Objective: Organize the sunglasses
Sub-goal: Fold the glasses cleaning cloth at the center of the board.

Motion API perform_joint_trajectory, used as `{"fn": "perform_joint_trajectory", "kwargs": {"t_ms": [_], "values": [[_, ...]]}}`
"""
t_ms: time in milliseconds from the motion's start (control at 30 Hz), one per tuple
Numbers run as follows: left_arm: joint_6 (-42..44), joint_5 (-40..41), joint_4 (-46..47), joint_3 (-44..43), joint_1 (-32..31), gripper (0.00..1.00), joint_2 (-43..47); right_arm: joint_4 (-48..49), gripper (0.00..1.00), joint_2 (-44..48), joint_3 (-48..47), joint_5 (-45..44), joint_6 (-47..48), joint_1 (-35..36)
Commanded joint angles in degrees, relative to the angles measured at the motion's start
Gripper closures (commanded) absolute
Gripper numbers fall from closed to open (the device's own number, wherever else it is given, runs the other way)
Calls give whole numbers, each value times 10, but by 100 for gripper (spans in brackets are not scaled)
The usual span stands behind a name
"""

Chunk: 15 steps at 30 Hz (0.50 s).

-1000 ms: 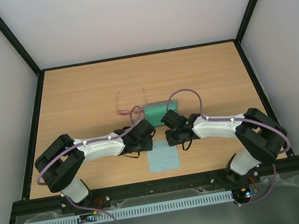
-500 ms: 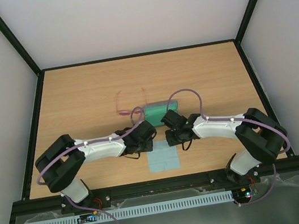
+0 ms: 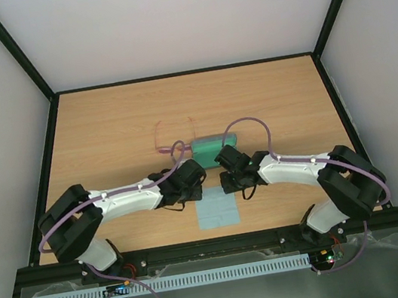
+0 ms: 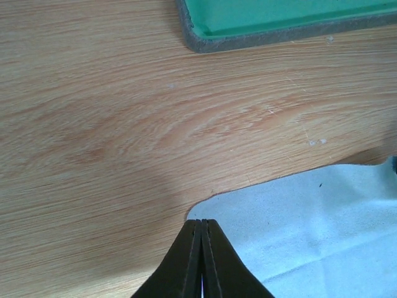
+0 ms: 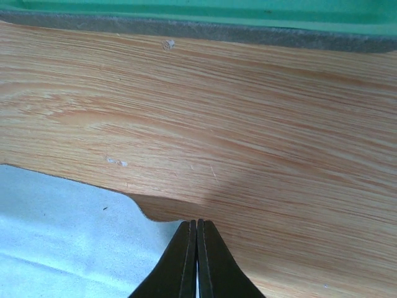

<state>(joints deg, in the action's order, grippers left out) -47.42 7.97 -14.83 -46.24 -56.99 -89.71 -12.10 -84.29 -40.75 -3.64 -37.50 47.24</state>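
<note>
The sunglasses (image 3: 174,137), a thin pink-red pair, lie on the table just left of the open grey case with green lining (image 3: 212,147) (image 4: 279,25) (image 5: 186,15). They show only in the top view. A light-blue cloth (image 3: 217,211) (image 4: 310,236) (image 5: 62,236) lies nearer the arms. My left gripper (image 3: 201,191) (image 4: 202,221) is shut at the cloth's far left corner. My right gripper (image 3: 227,187) (image 5: 197,221) is shut at its far right corner, where the edge curls up over a shadow. Both arms are apart from the sunglasses.
The wooden table (image 3: 105,134) has a black frame round its edges and white walls on three sides. Purple cables loop over both arms, and the left one arcs across the sunglasses in the top view. Bare wood lies between cloth and case.
The left arm's elbow has swung a little outward to the left. The left jaws have closed at the cloth's corner. The right arm's elbow has shifted slightly outward to the right; the sunglasses and the case stay put.
</note>
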Motion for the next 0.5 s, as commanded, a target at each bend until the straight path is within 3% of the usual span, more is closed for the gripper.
{"fn": "perform_joint_trajectory", "kwargs": {"t_ms": [0,200,467], "values": [[-4,0,-14,-7,-5,96,4,-22,99,9,4,-1,-3,3],[-1,4,-19,-10,-5,83,-18,-18,99,4,8,1,-3,4],[5,6,-11,-11,-5,80,-38,-16,99,1,8,1,-4,4]]}}
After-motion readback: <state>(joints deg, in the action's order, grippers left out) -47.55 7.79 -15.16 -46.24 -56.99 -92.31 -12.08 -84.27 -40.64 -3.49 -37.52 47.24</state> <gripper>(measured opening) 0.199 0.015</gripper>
